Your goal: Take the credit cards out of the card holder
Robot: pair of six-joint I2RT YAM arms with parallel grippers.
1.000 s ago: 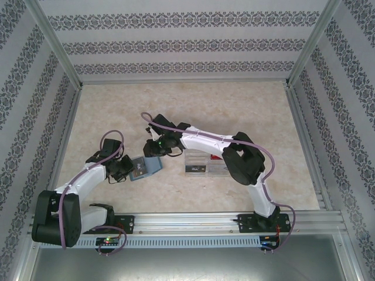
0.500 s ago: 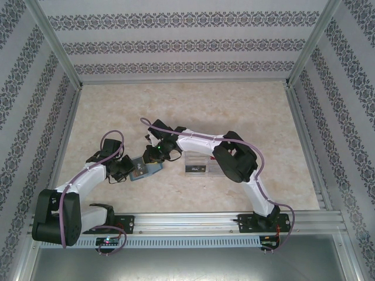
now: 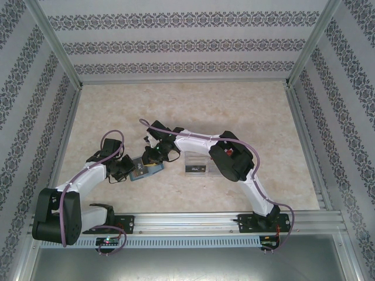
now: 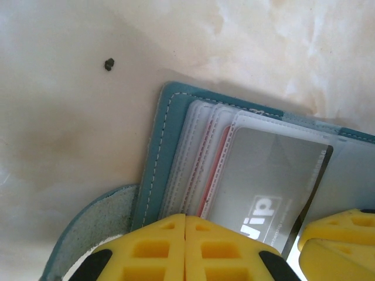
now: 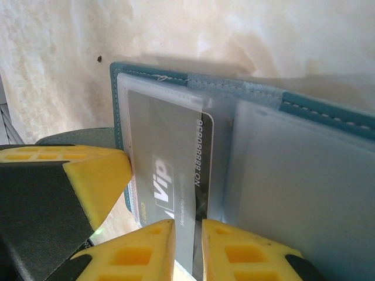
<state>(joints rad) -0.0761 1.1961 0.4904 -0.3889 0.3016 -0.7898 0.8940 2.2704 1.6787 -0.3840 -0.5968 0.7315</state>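
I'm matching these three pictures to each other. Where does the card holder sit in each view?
Top external: the holder lies left of centre, a little below the middle.
Left wrist: the holder runs from the middle to the right edge, its teal border at the left.
Right wrist: the holder lies open across the middle and right.
Shared landmark: the grey card in its clear sleeve, at lower right in the left wrist view and at centre left in the right wrist view.

We count one teal stitched wallet-like card holder [image 4: 157, 158], one grey rectangular plastic card [image 4: 263, 175], one clear compartmented plastic box [image 3: 198, 160], and two white jointed arms: left arm [image 3: 88, 174], right arm [image 3: 196, 140].
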